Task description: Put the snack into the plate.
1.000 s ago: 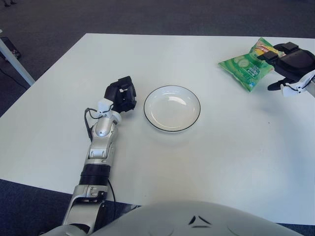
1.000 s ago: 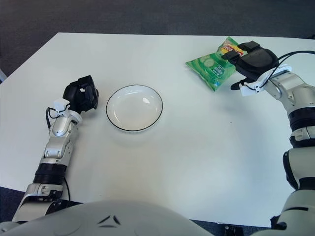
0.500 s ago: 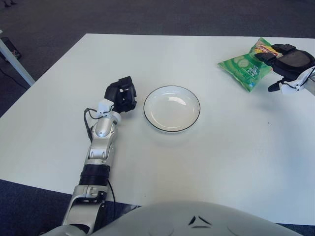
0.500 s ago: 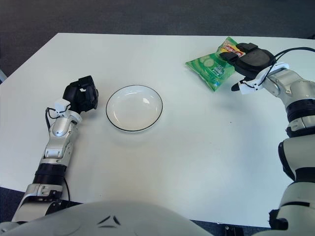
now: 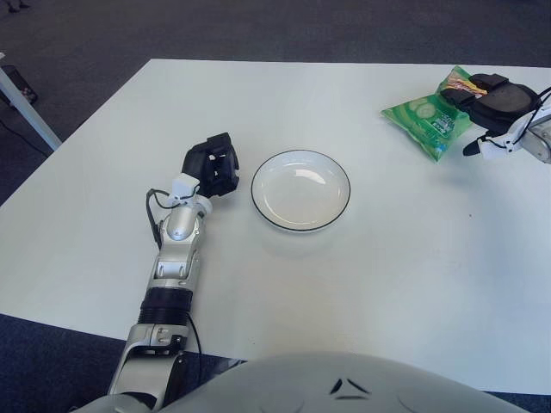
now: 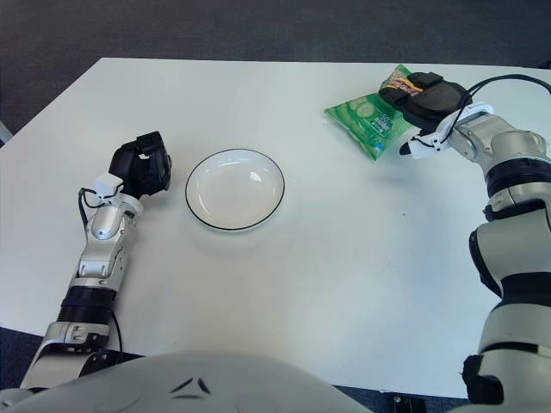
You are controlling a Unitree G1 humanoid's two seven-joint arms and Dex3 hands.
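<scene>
Right hand (image 6: 428, 93) slid further onto the snack (image 6: 372, 119) — fingers over its edge, grasp unclear; plate (image 6: 235, 188) empty. Left hand (image 6: 142, 167) curled, idle.

On the table (image 5: 284, 284), the plate (image 5: 300, 189) sits centrally; left hand (image 5: 212, 165) just left of it, snack (image 5: 430, 116) far right (right hand (image 5: 498, 96) on its right end)
</scene>
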